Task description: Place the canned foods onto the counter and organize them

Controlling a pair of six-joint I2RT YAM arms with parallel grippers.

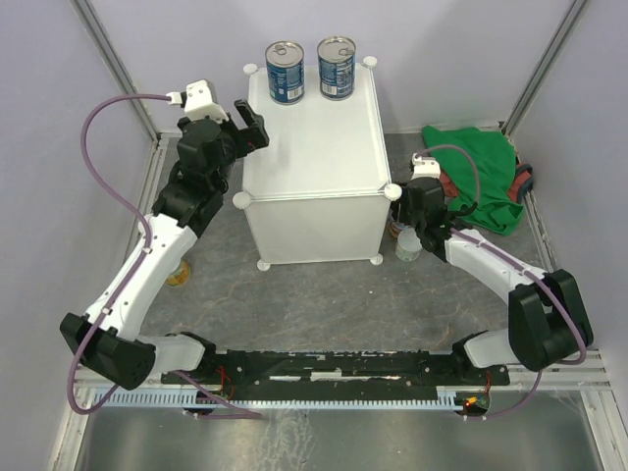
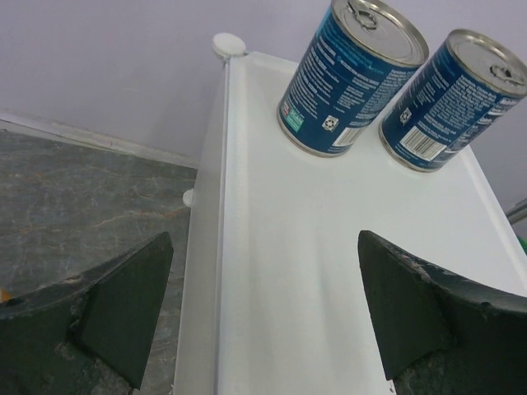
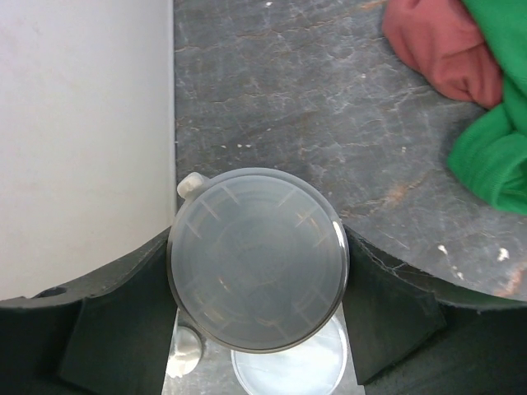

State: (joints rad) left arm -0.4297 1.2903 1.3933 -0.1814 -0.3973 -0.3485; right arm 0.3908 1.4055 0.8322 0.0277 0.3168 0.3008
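1. Top external view is showing a blue-labelled can and a second blue can standing upright, side by side, at the upper edge of the counter, a white boxy cabinet with round knobs at its corners.
2. Both are wearing silver pull-tab tops. In the left wrist view their dark blue labels are carrying white print and a barcode, and the two are sitting just apart in the upper right of the frame.
3. The left gripper is hovering at the counter's left edge with its jaws spread wide and nothing between them.
4. The right gripper is reaching down beside the counter's lower right corner, its dark fingers pressing both sides of a lidded tub. The round translucent lid is showing faint moulded ribs.
5. Another pale tub is standing on the grey floor just below that gripper.
6. A yellowish tub is peeking from under the left arm at the left of the frame, on the floor.
7. A green cloth with a red cloth is lying at the right.
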